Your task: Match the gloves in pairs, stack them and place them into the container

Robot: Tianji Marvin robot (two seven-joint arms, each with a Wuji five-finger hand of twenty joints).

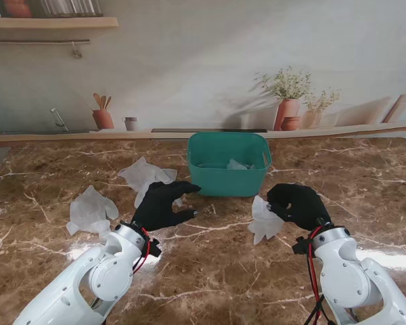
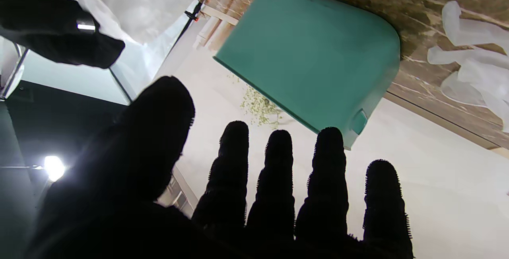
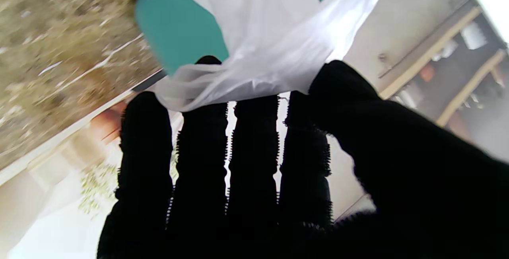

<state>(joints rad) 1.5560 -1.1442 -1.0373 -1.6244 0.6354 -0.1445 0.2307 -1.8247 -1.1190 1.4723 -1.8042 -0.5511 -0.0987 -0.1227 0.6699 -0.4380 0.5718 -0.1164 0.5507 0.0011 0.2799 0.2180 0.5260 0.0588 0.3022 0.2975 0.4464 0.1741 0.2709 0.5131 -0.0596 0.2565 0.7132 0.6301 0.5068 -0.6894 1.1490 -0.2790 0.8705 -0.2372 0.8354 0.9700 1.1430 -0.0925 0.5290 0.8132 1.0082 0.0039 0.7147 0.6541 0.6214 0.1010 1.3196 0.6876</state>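
Gloves: two loose, one in the container [image 1: 229,164]; right hand [image 1: 298,204] grips another, left hand [image 1: 164,205] spread.

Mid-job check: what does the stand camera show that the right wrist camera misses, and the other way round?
Only the stand view shows the left hand open, two loose gloves on the table's left, and something pale inside the container. Only the right wrist view shows thumb and fingers pinching the film. Both show the right hand holding a glove beside the green container.
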